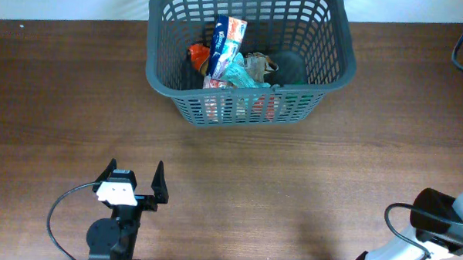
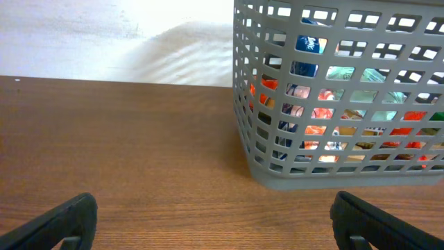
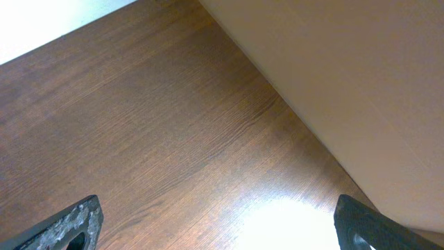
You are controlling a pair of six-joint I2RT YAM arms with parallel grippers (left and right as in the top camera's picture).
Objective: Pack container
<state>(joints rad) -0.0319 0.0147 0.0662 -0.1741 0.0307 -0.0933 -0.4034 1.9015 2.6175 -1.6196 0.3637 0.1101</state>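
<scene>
Jaws on both arms stand wide apart, holding nothing.
Ahead of the left jaws and off to their right, well apart, the container point(image 1: 294, 107) sits on the wood-grain counter point(image 1: 291, 186). It is a rectangular grey plastic basket with slotted lattice walls and a thick rim. Crinkled bright packets point(image 1: 235, 68) and a glossy blue-and-white box point(image 1: 227, 37) are heaped inside. Under the right jaws lies smooth brown grain with a glare patch.

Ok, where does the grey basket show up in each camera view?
Overhead: basket at top centre.
Left wrist: basket fills the right half, one slotted corner facing the camera.
Right wrist: not in it.
Shared landmark: the brown wooden table, seen in all three views.
</scene>
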